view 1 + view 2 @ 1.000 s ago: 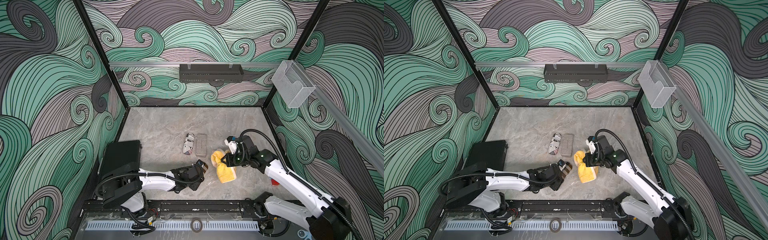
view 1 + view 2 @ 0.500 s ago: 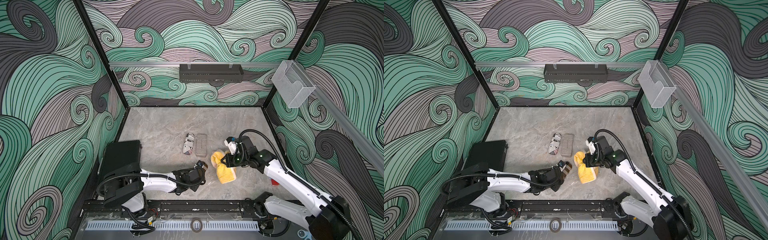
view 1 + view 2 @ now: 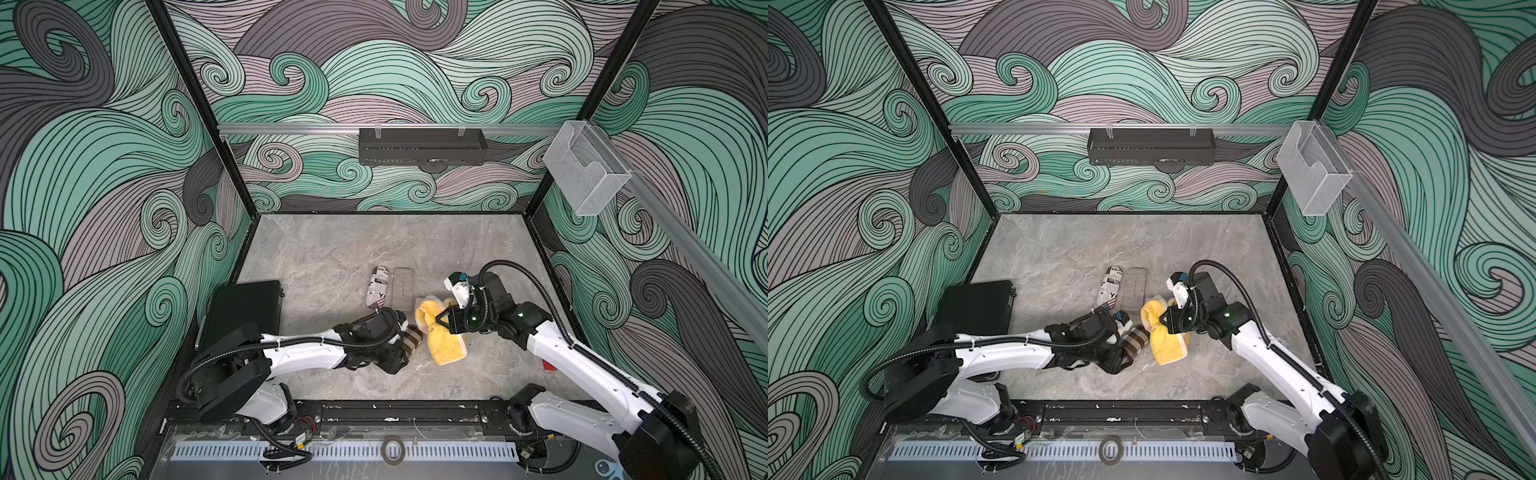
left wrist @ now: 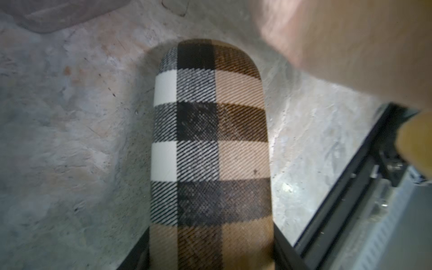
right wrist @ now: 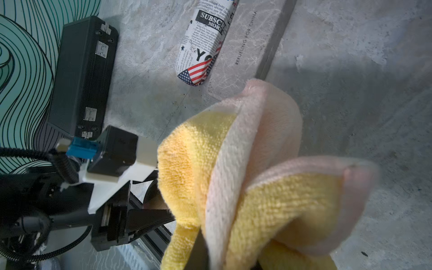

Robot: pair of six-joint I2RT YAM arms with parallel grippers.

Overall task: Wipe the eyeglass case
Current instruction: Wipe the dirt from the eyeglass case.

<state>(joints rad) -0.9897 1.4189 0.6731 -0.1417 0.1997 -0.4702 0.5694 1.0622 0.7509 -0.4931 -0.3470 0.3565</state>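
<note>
The left gripper (image 3: 400,344) pinches the tan-and-black plaid eyeglass case (image 4: 210,152) by one end. The right gripper (image 3: 448,322) is clamped on the fluffy yellow cloth (image 3: 445,347). Hard wiping could lever the case loose.

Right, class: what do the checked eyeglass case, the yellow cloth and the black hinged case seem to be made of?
The checked eyeglass case: probably printed woven fabric or textured leatherette over a stiff shell; a fine diagonal weave shows, matte. The yellow cloth: soft terry or microfibre; fuzzy looped pile, floppy folds. The black hinged case: likely hard plastic, smooth, with small silvery metal hinges.
</note>
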